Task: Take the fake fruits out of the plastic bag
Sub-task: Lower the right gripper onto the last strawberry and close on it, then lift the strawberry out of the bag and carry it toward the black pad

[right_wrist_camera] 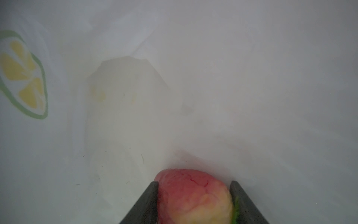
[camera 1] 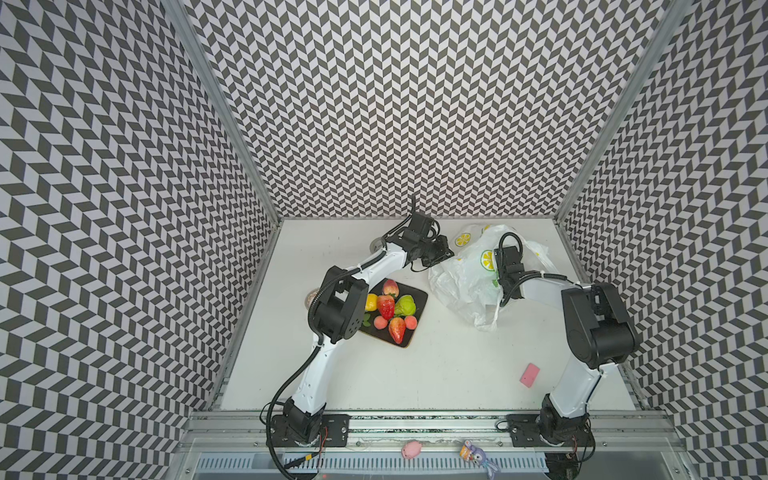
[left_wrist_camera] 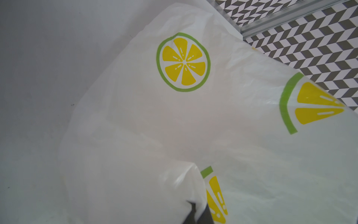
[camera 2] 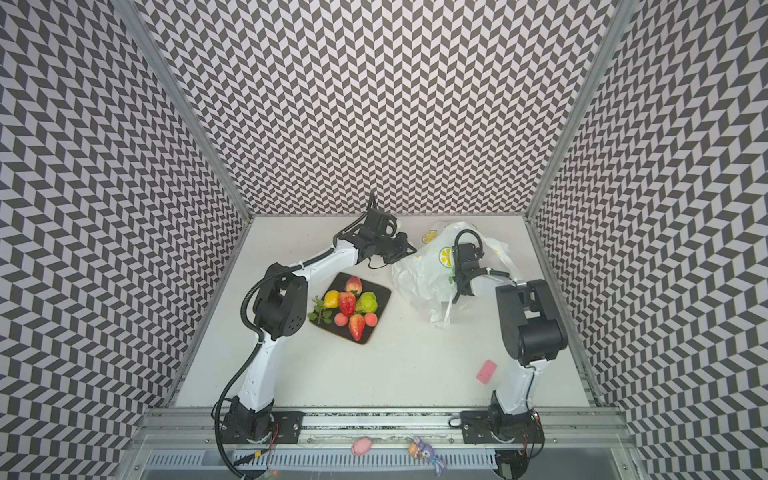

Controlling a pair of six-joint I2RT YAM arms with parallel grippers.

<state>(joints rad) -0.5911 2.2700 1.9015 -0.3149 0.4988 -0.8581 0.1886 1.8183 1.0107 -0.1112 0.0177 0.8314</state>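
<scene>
White crinkly plastic bag (camera 1: 461,282): far right, long axis far-to-near, handles pointing nearward.
Left gripper (camera 1: 446,254): pinched tight on bag's left edge.
Right gripper (right_wrist_camera: 194,184): inside bag, clamping red-yellow plastic peach (right_wrist_camera: 193,199), red end pointing away from wrist.
Other glossy plastic fruits (camera 1: 390,309): on black square tray (camera 1: 419,300).

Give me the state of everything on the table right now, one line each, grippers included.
Plastic bag, crumpled on the table.
Left gripper, shut on the bag's edge.
Right gripper, inside the bag, shut on a red and yellow fruit.
Seven fruits, out of the bag, resting on the black plate.
Pink block, lying flat, untouched.
</scene>
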